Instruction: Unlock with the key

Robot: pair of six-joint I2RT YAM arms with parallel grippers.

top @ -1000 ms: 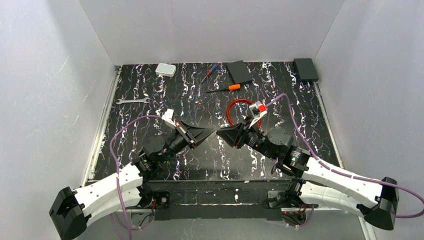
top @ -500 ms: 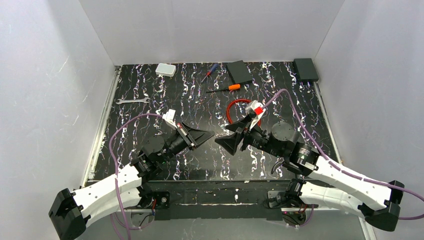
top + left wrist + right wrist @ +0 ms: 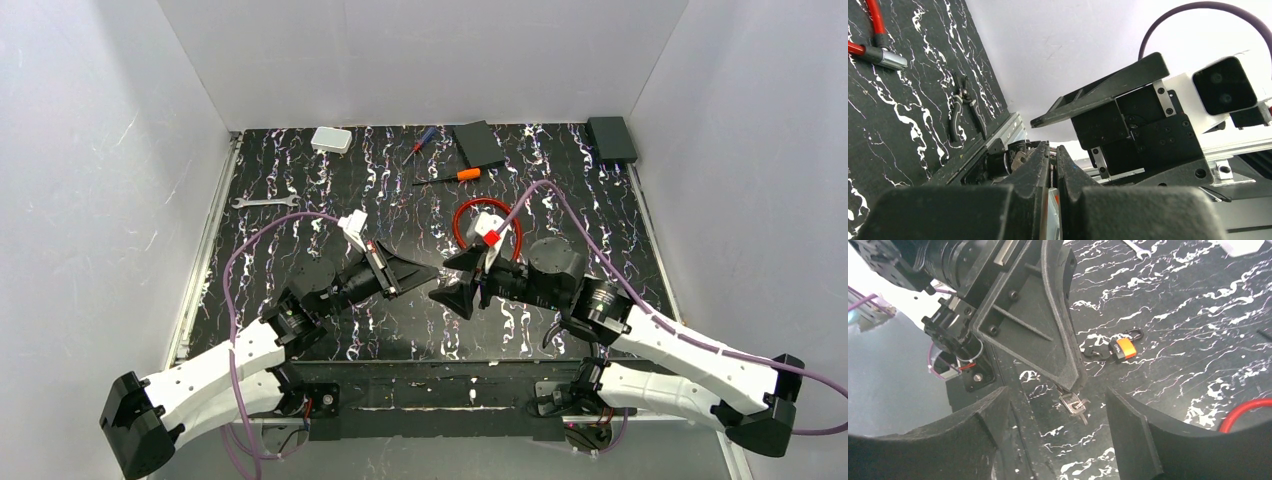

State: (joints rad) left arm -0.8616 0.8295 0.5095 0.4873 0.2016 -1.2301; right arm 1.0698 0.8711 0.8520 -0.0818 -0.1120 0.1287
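Note:
My left gripper (image 3: 432,271) hangs over the table's middle, shut on a small silvery key (image 3: 1073,402) that sticks out below its fingertips. In the left wrist view its jaws (image 3: 1053,148) are pressed together, with a sliver of orange between them. My right gripper (image 3: 438,281) faces it, open and empty. In the right wrist view its fingers (image 3: 1058,395) stand either side of the left gripper's tip and the key. A small orange padlock (image 3: 1124,348) with a black shackle lies on the table beyond. The red cable (image 3: 480,203) lies coiled behind the right wrist.
At the back lie an orange-handled screwdriver (image 3: 452,176), a small red-and-blue screwdriver (image 3: 420,144), a black slab (image 3: 479,143), a black box (image 3: 611,138) and a white box (image 3: 331,139). A silver wrench (image 3: 265,202) lies at the left. White walls close in three sides.
The right wrist has rolled and its gripper has shifted slightly towards me, so its open fingers now flank the left gripper's tip. The left gripper has shifted slightly right, still shut.

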